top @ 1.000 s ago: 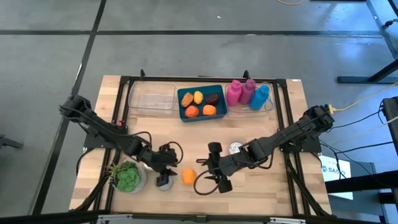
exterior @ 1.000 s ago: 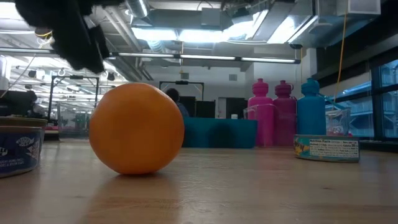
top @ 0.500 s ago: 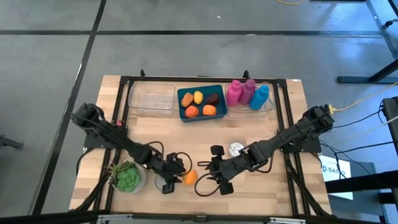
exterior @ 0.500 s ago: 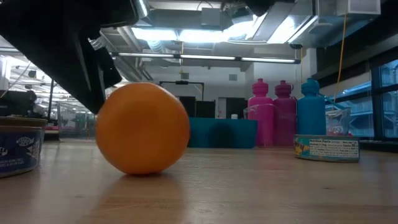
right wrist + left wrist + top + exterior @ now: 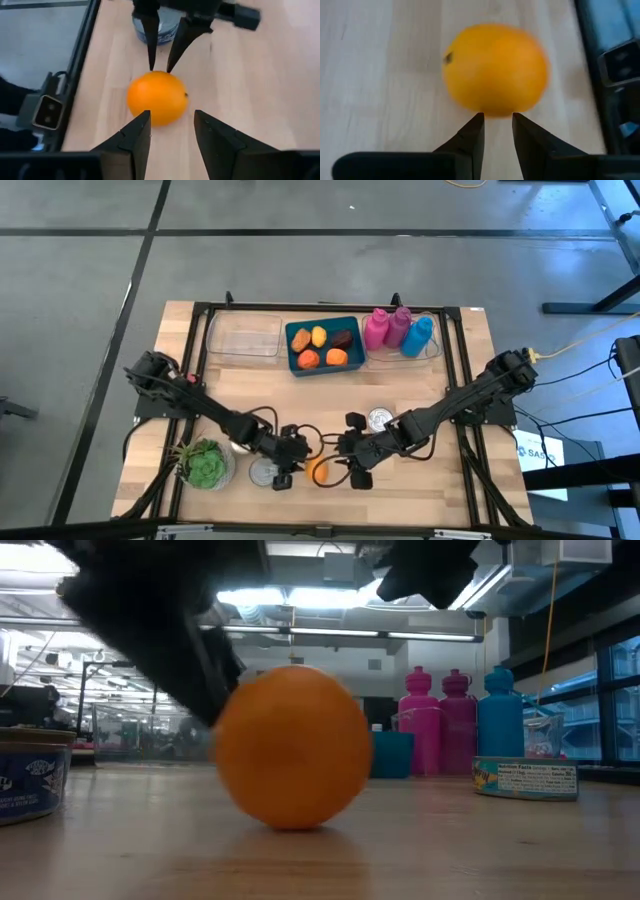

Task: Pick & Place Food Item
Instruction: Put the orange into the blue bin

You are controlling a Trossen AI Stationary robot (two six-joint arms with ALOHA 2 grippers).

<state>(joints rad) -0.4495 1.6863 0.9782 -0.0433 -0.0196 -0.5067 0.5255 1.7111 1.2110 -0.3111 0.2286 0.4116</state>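
An orange (image 5: 318,470) rests on the wooden table near its front edge, between my two grippers. My left gripper (image 5: 497,116) comes at it from the table's left, with only a narrow gap between its fingers and nothing in that gap. My right gripper (image 5: 171,116) faces the orange (image 5: 157,97) from the table's right. It is partly open, with its fingertips pointing toward the fruit. In the low view the orange (image 5: 293,747) stands in front of the dark left arm. My left gripper touches the orange's side that faces the table's left (image 5: 495,111) with both fingertips (image 5: 479,120) and grips nothing. The fingers slant down from the table's left. The orange sits on the table. My right gripper is close to the orange, but I cannot tell whether it touches.
One tin (image 5: 262,472) stands left of the orange and another (image 5: 378,418) lies behind my right gripper. A potted plant (image 5: 205,463) is at the front left. Along the far edge are a clear tray (image 5: 245,337), a blue bin of food (image 5: 352,363) and bottles (image 5: 400,330).
My left gripper has gone toward the table's right edge and down, past the tin, until its fingertips met the orange. The orange has shifted along the table toward my right gripper. My right gripper has sunk toward the table beside the orange.
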